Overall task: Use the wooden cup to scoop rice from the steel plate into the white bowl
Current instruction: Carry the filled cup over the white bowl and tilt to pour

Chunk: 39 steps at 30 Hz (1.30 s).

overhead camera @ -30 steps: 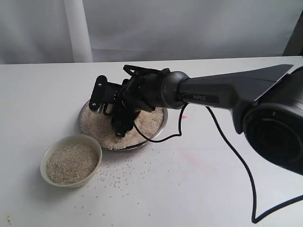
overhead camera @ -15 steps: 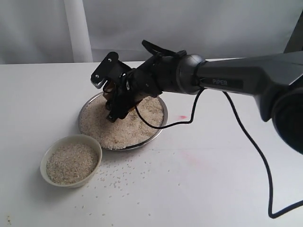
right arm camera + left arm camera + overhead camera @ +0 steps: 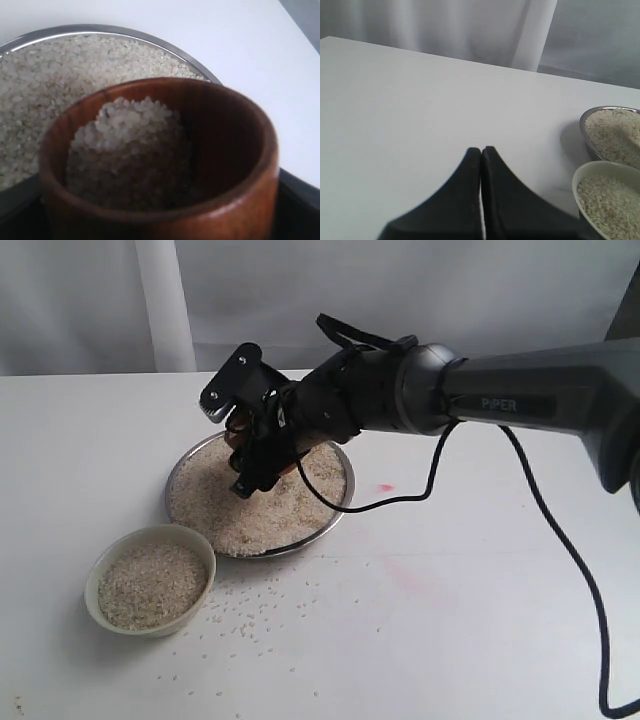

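Many loose grains (image 3: pixel 250 625) are scattered over the white table (image 3: pixel 450 620) at the near edge of the exterior view, most of them just in front of the two dishes. Behind them, to the left, the white bowl (image 3: pixel 92 590) is seen upright and filled nearly to its rim with rice (image 3: pixel 150 585). Just beyond it, close beside it but not touching, the steel plate (image 3: pixel 346 505) is set, with a broad, shallow heap of rice spread across it.

Over the far-left part of the plate the right gripper (image 3: pixel 245 432) is held out on its dark arm, which reaches in from the right. Its jaws are set wide and clamped on the wooden cup (image 3: pixel 225 210), one finger on either side. The cup is lifted above the heap, mouth up, and in the right wrist view it is partly filled with rice, piled higher against one wall. Whether the lower finger touches the heap cannot be told. A black cable (image 3: pixel 400 502) is draped from the arm onto the table, past a small red mark (image 3: pixel 386 487).

In the left wrist view the left gripper (image 3: pixel 481 160) is seen pressed closed with nothing in it, over bare table, apart from both dishes.

Farthest back, a pale curtain (image 3: pixel 400 300) is hung.
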{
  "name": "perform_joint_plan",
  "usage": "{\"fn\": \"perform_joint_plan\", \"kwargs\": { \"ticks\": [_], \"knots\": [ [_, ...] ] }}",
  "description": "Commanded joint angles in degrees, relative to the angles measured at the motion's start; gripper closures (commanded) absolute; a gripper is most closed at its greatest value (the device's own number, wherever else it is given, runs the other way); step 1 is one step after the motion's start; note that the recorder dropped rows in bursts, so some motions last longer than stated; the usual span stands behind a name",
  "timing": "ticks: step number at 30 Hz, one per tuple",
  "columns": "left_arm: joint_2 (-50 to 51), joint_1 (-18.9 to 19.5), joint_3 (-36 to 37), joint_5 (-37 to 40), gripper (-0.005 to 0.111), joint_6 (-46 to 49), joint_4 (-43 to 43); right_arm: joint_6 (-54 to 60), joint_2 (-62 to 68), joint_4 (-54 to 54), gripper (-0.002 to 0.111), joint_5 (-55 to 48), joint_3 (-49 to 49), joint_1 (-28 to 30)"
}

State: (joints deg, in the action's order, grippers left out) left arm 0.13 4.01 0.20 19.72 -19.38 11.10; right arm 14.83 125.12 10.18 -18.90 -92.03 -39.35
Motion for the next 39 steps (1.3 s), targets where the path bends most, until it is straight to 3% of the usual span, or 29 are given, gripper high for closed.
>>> {"fn": "perform_joint_plan", "kwargs": {
  "ticks": [1, 8, 18, 24, 39],
  "knots": [
    [-0.1, 0.0, -0.2, -0.4, 0.107, -0.1, 0.2, 4.1, -3.0, -0.3, 0.108, -2.4, 0.3, -0.8],
    [-0.1, 0.0, -0.2, -0.4, 0.107, -0.1, 0.2, 18.1, -7.7, -0.6, 0.108, -10.5, 0.3, -5.5],
    [-0.1, 0.0, -0.2, -0.4, 0.107, -0.1, 0.2, 36.3, -7.5, 0.5, 0.108, -10.4, 0.3, -12.3],
    [-0.1, 0.0, -0.2, -0.4, 0.107, -0.1, 0.2, 37.0, -5.7, 15.6, 0.108, -8.6, 0.3, -16.3],
    [-0.1, 0.0, -0.2, -0.4, 0.107, -0.1, 0.2, 34.8, -2.7, 38.3, 0.108, -8.8, 0.3, -20.7]
  ]
}}
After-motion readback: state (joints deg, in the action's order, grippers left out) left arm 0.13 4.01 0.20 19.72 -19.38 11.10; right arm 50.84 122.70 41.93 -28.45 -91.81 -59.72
